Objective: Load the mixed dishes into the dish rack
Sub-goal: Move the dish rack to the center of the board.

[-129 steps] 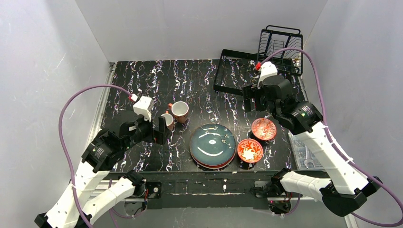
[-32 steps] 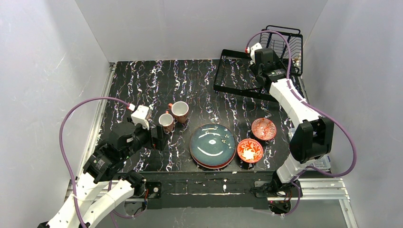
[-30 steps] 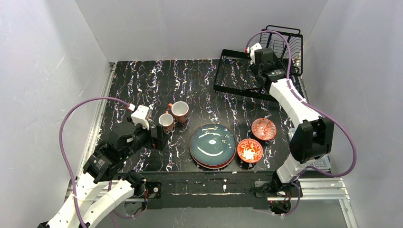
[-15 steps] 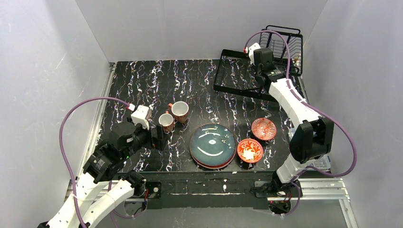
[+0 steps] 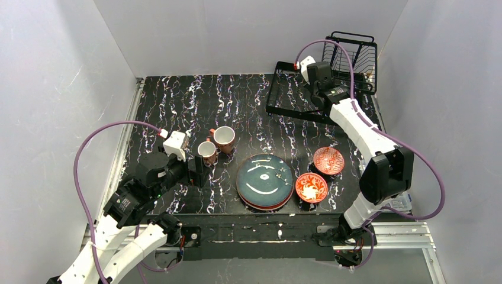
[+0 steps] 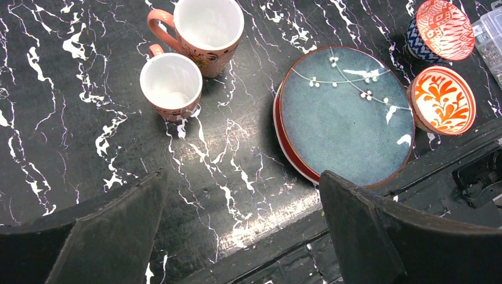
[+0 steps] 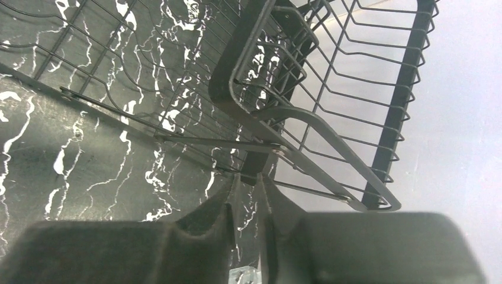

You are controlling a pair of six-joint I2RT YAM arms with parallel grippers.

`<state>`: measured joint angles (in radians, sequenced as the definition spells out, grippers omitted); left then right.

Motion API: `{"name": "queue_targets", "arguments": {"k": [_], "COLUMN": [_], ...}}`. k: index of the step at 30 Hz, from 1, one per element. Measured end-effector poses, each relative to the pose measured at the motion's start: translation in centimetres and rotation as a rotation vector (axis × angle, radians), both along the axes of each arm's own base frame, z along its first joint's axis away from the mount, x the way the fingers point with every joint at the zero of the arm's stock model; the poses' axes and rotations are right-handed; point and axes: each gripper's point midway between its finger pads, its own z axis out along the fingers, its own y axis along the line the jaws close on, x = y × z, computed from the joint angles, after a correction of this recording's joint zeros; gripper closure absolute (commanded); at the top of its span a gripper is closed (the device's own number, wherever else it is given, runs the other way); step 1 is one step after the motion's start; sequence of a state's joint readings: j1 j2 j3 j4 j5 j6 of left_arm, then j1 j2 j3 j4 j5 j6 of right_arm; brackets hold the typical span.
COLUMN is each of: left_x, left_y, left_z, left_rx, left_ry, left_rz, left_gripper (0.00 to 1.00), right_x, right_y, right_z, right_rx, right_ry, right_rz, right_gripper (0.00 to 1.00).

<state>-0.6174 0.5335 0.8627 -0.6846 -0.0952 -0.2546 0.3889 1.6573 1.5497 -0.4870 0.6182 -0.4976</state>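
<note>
The dish rack (image 5: 290, 89) lies flat at the back right, its wire grid (image 7: 118, 59) filling the upper left of the right wrist view. My right gripper (image 5: 315, 89) (image 7: 248, 177) is nearly closed above the rack, with nothing between its fingers. Two terracotta mugs (image 5: 224, 138) (image 5: 206, 151) stand left of centre. A dark teal plate (image 5: 265, 180) tops a stack with a red rim showing. Two red-patterned bowls (image 5: 328, 160) (image 5: 311, 187) sit to its right. My left gripper (image 5: 198, 168) (image 6: 243, 177) hangs open just short of the mugs (image 6: 171, 83), holding nothing.
A small boxy black wire basket (image 5: 349, 56) (image 7: 355, 89) stands behind the rack against the back right corner. Grey walls enclose the table on three sides. A clear plastic box (image 6: 491, 35) lies at the table's right edge past the bowls.
My right gripper closed above the rack, and its wrist then swung a little to the left. The left arm and all the dishes stayed still.
</note>
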Motion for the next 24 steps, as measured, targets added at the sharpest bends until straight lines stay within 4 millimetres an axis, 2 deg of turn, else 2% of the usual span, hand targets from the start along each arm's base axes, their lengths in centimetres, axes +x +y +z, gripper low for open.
{"name": "queue_targets", "arguments": {"k": [6, 12, 16, 24], "left_x": [0.0, 0.0, 0.0, -0.1], "left_y": [0.0, 0.0, -0.1, -0.2], "left_z": [0.0, 0.0, 0.0, 0.0], "left_rx": [-0.001, -0.001, -0.001, 0.0], "left_ry": [0.0, 0.0, 0.0, 0.0], "left_rz": [0.0, 0.0, -0.003, -0.012], "left_gripper": [0.01, 0.01, 0.01, 0.01], "right_x": [-0.2, -0.4, -0.1, 1.2], "right_y": [-0.8, -1.9, -2.3, -3.8], "right_z": [1.1, 3.0, 4.0, 6.9], "right_rx": [-0.027, -0.067, -0.077, -0.012], "right_ry": [-0.024, -0.075, -0.102, -0.168], "right_rz": [-0.036, -0.076, -0.086, -0.11], "right_gripper": [0.37, 0.15, 0.09, 0.07]}}
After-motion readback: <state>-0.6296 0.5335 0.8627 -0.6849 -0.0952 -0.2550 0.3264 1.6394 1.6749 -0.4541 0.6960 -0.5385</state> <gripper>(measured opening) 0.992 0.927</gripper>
